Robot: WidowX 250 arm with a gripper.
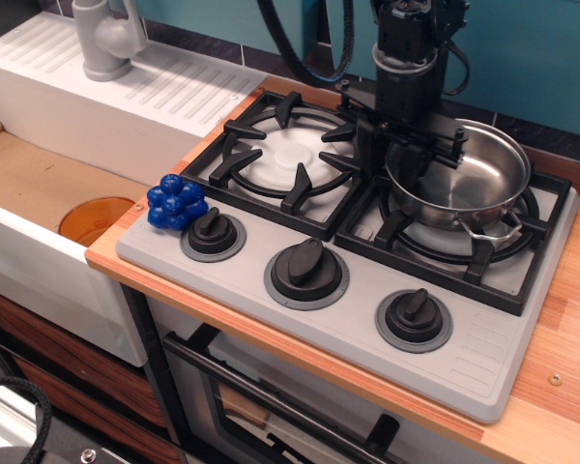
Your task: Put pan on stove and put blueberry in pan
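The shiny steel pan (pixel 469 179) sits on the right burner of the grey stove (pixel 358 319). One wire handle points to the front right. My black gripper (pixel 391 159) hangs at the pan's left rim. One finger is outside the rim and the other is inside the pan, with a gap showing between them. The blue blueberry (pixel 176 203) lies on the stove's front left corner, next to the left knob (pixel 213 232). It is well away from the gripper. The pan holds nothing.
The left burner (pixel 285 159) has a bare grate. A white sink (pixel 39 184) with an orange drain (pixel 95 217) lies to the left. A grey faucet (pixel 106 39) and a ribbed drainboard (pixel 164 87) stand behind it. The wooden counter edge (pixel 561 377) runs along the right.
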